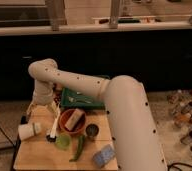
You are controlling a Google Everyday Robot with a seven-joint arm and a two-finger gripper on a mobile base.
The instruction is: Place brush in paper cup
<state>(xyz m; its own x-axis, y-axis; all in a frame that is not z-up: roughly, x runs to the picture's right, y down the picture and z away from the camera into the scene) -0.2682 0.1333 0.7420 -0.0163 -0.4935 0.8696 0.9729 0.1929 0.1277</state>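
The brush (pixel 54 126) has a white handle and a dark end. It lies on the wooden table (pixel 39 155), pointing toward the front, left of the orange bowl. The paper cup (pixel 29 131) is white and lies on its side near the table's left edge, just left of the brush. My gripper (pixel 43 104) hangs from the white arm over the table's back left part, above and slightly behind both. The brush's upper end lies close under the gripper's right side. I cannot tell whether they touch.
An orange bowl (pixel 74 122) holds a beige block. Near it are a green cup (pixel 63 141), a dark can (pixel 92 131), a green pepper (pixel 80 147) and a blue sponge (pixel 104 155). A green tray (pixel 81 99) is at the back. Bottles (pixel 186 112) stand on the floor at right.
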